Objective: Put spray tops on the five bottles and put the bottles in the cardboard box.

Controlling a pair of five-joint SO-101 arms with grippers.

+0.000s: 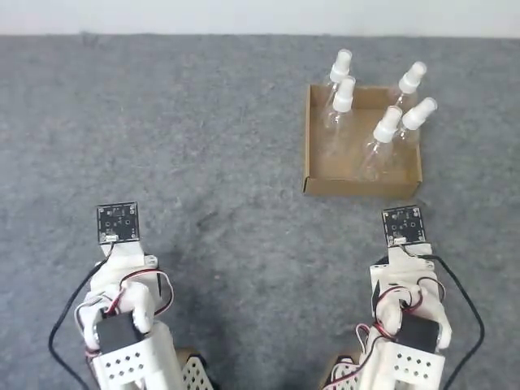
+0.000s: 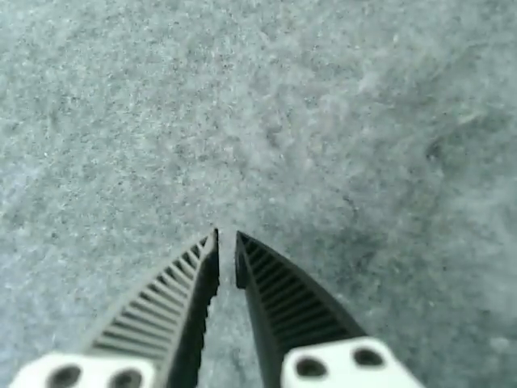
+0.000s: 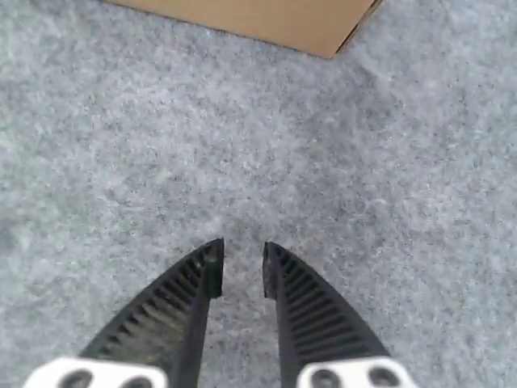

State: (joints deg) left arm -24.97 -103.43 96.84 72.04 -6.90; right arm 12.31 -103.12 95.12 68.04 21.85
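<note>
Seemingly the job is all but finished. From the high view, all five bottles [image 1: 341, 122] stand inside the cardboard box [image 1: 361, 187], each wearing a white spray top [image 1: 344, 95]. No loose tops or bottles lie on the grey felt table [image 1: 203, 122]. The left arm [image 1: 122, 301] and right arm [image 1: 406, 301] are both tucked back, with the box just ahead of the right one.

From the left wrist view, the left gripper [image 2: 226, 238] holds nothing, its jaws nearly together above bare felt.

From the right wrist view, the right gripper [image 3: 243, 250] is also empty, its jaws slightly apart, and the box's near wall lies ahead of its tips. I judge nothing is left to do.
</note>
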